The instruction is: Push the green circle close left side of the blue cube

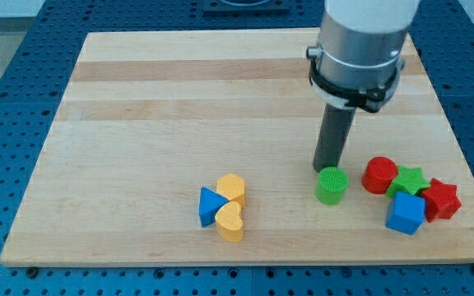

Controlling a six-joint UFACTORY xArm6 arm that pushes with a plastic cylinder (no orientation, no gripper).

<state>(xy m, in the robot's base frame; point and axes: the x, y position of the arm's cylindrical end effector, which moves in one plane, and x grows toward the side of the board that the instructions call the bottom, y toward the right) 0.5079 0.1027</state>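
The green circle (331, 186) is a short green cylinder on the wooden board, right of the middle and near the view's bottom. The blue cube (406, 214) lies to its right and a little lower, with a gap between them. My tip (326, 169) stands right behind the green circle, at its upper edge, touching or nearly touching it. The dark rod rises from there into the grey arm at the view's top.
A red cylinder (379, 175), a green star (408, 181) and a red star (440, 199) crowd just above and right of the blue cube. A blue triangle (211, 205), a yellow hexagon (232, 189) and a yellow heart (230, 221) cluster at bottom centre. The board's edge (245, 263) runs below.
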